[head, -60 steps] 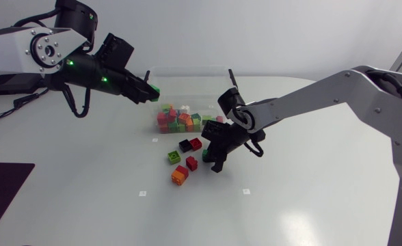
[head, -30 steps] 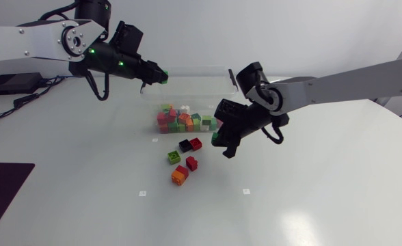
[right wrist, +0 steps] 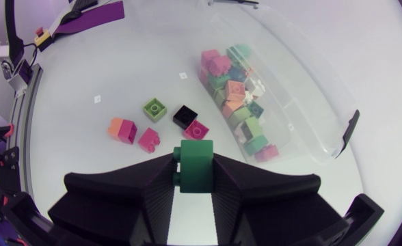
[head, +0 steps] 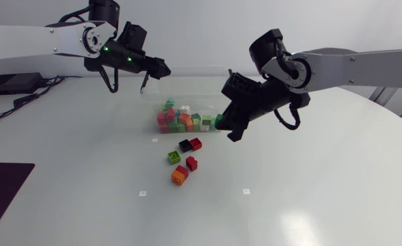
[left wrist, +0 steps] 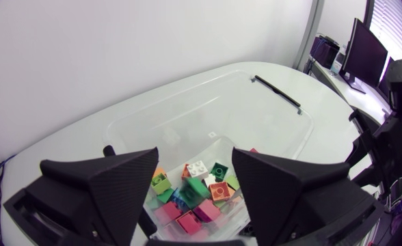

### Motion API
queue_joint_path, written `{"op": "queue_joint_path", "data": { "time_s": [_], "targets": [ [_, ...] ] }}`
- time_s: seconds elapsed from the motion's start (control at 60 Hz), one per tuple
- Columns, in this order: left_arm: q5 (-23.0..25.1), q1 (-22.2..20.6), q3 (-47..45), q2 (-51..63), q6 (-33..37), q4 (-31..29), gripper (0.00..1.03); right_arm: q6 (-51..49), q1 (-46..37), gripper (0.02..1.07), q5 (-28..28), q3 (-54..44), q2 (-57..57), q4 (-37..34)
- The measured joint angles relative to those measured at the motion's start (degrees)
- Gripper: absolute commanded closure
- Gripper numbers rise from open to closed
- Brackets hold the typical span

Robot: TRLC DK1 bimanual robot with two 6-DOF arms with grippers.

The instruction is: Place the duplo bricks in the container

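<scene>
The left hand (left wrist: 195, 160) is held released above the clear container (left wrist: 269, 123), its fingers spread wide with nothing between them. A pile of mixed bricks (left wrist: 201, 188) is collected at one end of the container, under the hand. The right hand (right wrist: 193, 158) is clenched on a dark green brick (right wrist: 194, 174), which is gripped from two sides and raised off the counter (head: 310, 191), near the container. Six loose bricks are located on the counter near the container: a black brick (head: 185, 145) touching a red brick (head: 196, 143), a lime brick (head: 173, 157), a second red brick (head: 191, 163) and an orange brick (head: 180, 176) joined to a third red brick.
</scene>
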Motion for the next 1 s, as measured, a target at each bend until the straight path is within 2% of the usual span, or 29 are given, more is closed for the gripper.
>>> {"op": "queue_joint_path", "data": {
  "time_s": [0.167, 0.433, 0.667, 0.783, 1.0],
  "targets": [
    [-0.3, 0.3, -2.7, -3.1, 1.0, -0.2, 0.06, 2.8, -0.5, 0.97, 0.0, 5.1, 0.0, -0.8],
    [-0.4, -1.2, -11.5, -17.1, 11.7, -9.3, 0.06, 7.3, -1.9, 0.97, 0.0, 10.5, 0.1, -0.5],
    [-0.4, -4.9, -20.5, -18.4, 20.3, -16.4, 0.06, 10.4, -2.3, 0.97, 0.0, 17.5, 3.7, 0.0],
    [-3.5, -8.3, -24.0, -17.6, 22.4, -18.2, 0.06, 11.7, -3.1, 0.97, 0.2, 20.5, 6.8, 1.2],
    [-9.5, -13.7, -24.9, -12.9, 21.3, -22.7, 0.06, 14.2, -3.5, 0.97, 0.3, 24.2, 13.3, 4.0]
  ]
}}
